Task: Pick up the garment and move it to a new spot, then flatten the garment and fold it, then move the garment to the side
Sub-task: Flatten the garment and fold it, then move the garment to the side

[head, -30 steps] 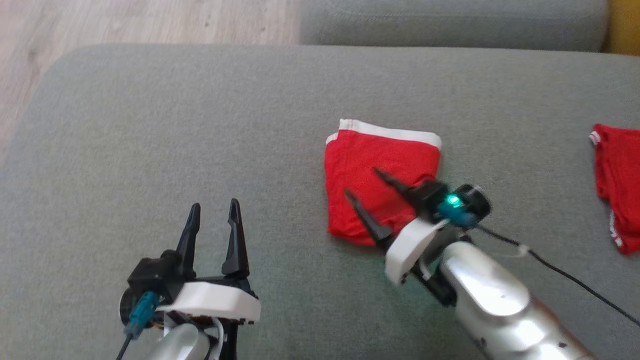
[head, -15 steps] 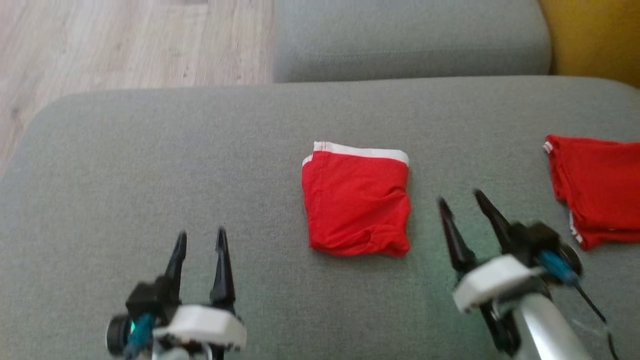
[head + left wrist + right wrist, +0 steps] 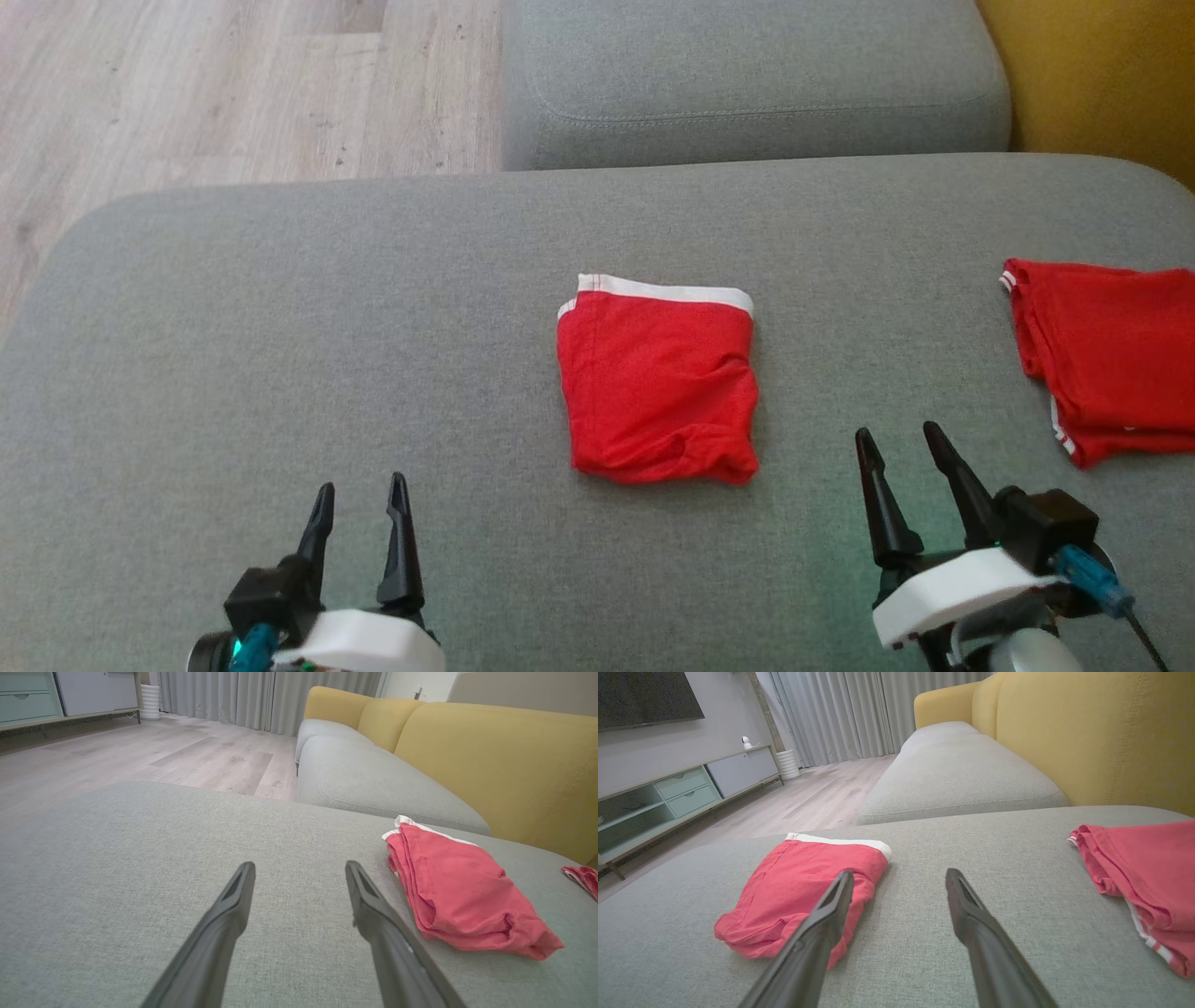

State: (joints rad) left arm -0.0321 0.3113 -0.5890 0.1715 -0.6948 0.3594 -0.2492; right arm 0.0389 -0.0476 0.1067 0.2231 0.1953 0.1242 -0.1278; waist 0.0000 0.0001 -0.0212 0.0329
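A red garment with a white waistband (image 3: 658, 383) lies folded into a rough square in the middle of the grey cushion (image 3: 280, 327). It appears at the right of the left wrist view (image 3: 460, 891) and at the left of the right wrist view (image 3: 803, 891). My left gripper (image 3: 359, 485) hovers open at the lower left, well clear of the garment. At the lower right my right gripper (image 3: 896, 434) is open too, just right of the garment and apart from it. Nothing sits between either pair of fingers.
A second red garment (image 3: 1111, 359) lies at the cushion's right edge, also seen in the right wrist view (image 3: 1143, 882). Another grey cushion (image 3: 747, 84) and a yellow backrest (image 3: 1092, 75) lie beyond. Wooden floor (image 3: 187, 93) borders the far left.
My right gripper has drawn back off the folded garment to the lower right, leaving it lying there. The head camera has shifted, showing more of the far cushion.
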